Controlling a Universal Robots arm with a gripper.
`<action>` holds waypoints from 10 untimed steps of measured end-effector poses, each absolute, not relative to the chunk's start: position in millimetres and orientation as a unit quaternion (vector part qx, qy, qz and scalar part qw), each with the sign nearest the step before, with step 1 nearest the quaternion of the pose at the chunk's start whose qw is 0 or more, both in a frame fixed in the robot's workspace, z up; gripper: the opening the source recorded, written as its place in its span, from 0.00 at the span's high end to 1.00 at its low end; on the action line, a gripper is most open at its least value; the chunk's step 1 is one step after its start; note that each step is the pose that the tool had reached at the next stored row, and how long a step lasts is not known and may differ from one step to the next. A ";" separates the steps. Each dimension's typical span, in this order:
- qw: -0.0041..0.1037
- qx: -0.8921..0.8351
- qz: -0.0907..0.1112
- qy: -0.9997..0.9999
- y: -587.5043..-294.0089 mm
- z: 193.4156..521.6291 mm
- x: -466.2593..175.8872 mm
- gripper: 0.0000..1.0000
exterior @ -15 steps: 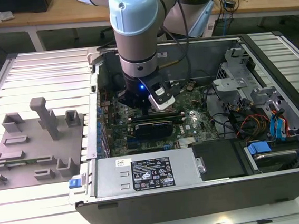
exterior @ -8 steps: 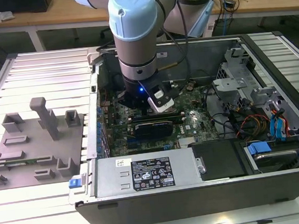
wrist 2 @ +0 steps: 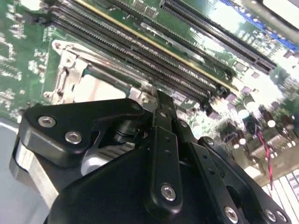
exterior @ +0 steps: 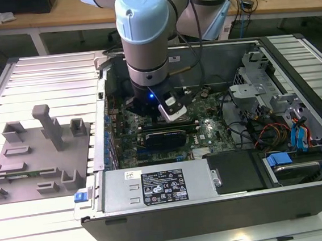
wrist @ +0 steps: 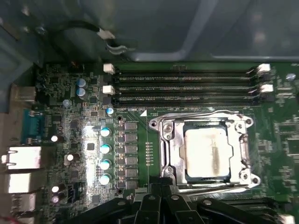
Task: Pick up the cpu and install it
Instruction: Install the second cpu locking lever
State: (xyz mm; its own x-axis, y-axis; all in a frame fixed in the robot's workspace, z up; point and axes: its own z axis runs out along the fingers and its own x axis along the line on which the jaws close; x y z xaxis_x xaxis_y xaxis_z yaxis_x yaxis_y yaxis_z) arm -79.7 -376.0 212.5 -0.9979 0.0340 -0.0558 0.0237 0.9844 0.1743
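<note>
The cpu [wrist: 208,151], a pale silvery square chip, lies flat inside the metal-framed socket [wrist: 164,140] on the green motherboard [wrist: 70,93]. In the second wrist view the cpu [wrist 2: 100,88] shows just beyond my black linkage. My gripper [wrist 2: 161,99] hangs low over the board at the socket's edge, its fingertips together with nothing between them. In the first wrist view my gripper [wrist: 161,183] is right beside the socket frame, apart from the chip. The arm's wrist [exterior: 147,70] stands over the open computer case [exterior: 215,206].
Long memory slots [wrist: 187,84] run beside the socket. A row of capacitors [wrist: 105,149] and rear ports [wrist: 23,158] sit on its other side. In the exterior view a grey fixture tray [exterior: 39,160] lies at the left, and drive bays with cables [exterior: 281,126] fill the case's right.
</note>
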 end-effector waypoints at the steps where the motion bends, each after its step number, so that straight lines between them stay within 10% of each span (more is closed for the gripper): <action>1: 0.029 0.015 0.087 0.996 -375.9 216.9 -79.7 0.89; 10: 0.030 0.015 0.073 0.997 -367.4 233.6 -72.0 0.89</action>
State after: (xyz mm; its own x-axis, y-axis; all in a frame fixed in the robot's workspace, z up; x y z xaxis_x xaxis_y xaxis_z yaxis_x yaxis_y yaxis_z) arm -72.0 -367.4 233.6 -0.9978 0.0351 -0.0568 0.0265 0.9890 0.1456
